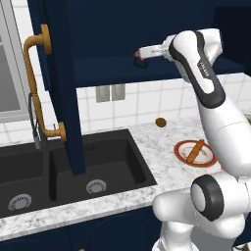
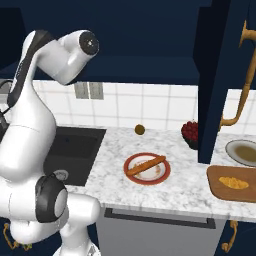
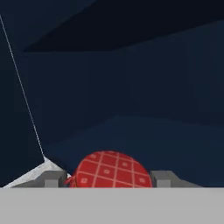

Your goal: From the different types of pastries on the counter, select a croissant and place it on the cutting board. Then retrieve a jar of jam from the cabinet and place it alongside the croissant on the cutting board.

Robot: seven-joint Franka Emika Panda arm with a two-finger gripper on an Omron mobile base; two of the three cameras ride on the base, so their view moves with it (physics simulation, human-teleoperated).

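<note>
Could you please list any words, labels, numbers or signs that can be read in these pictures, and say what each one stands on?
No text can be read.
Arm: a small grey mark on the dark band of the upper link, too small and blurred to read.
Jar of jam: a red top with a white lattice pattern, no lettering.
Cabinet, counter, cutting board: no writing or signs.

A white marble tabletop point(image 2: 185, 192) is seen carrying a red-rimmed plate point(image 2: 147, 168), a wooden cutting board point(image 2: 216, 186), a dark bowl of red berries point(image 2: 190, 133), a small brown ball point(image 2: 140, 129) and a grey dish point(image 2: 242, 152). A black sink point(image 1: 73, 171) is set into it.
</note>
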